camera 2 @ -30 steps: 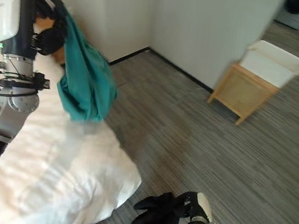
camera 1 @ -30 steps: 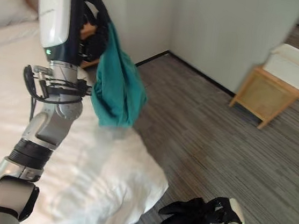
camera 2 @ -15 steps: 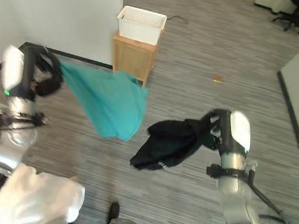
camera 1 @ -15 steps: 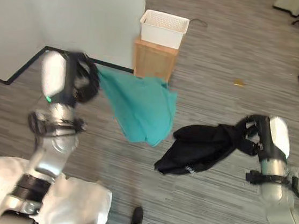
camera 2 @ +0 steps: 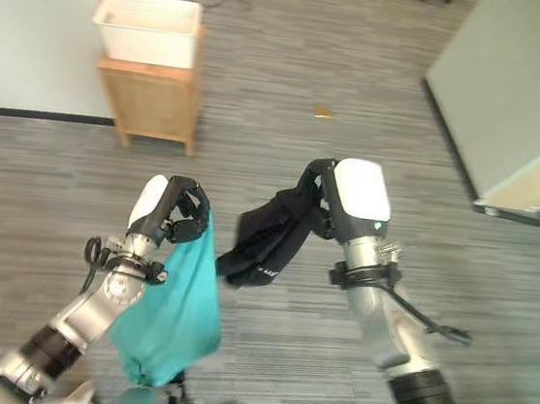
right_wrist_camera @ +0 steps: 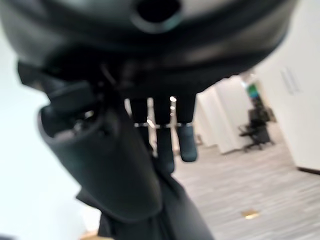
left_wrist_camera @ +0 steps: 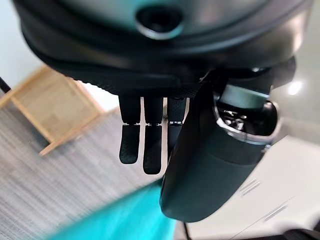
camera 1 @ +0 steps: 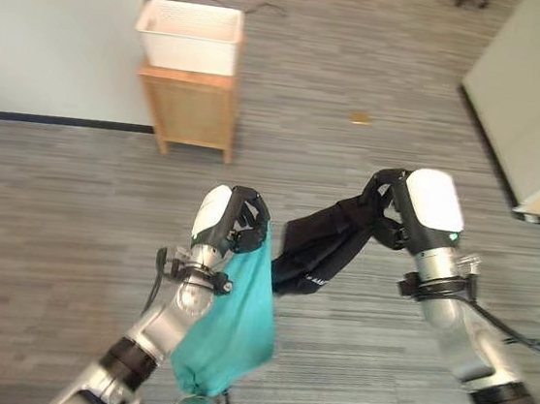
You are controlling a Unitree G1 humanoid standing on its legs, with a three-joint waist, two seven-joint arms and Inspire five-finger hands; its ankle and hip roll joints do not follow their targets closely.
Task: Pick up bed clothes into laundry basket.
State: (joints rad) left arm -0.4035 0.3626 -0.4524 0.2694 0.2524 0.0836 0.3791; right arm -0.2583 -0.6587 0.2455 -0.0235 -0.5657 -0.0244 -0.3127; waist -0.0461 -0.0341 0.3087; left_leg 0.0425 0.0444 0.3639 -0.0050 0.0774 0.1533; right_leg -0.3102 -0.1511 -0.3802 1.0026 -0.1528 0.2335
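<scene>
The left hand point(camera 1: 242, 230) has its fingers curled round the top of a teal cloth point(camera 1: 226, 329), which hangs free above the striped grey floor point(camera 1: 75, 199); the right hand point(camera 1: 391, 211) has its fingers clamped on a black garment point(camera 1: 318, 251) that droops toward the teal one, perhaps touching it. Well apart, by the wall, a white laundry basket point(camera 1: 189, 37) sits atop a wooden stand point(camera 1: 190, 113); its contents cannot be made out.
</scene>
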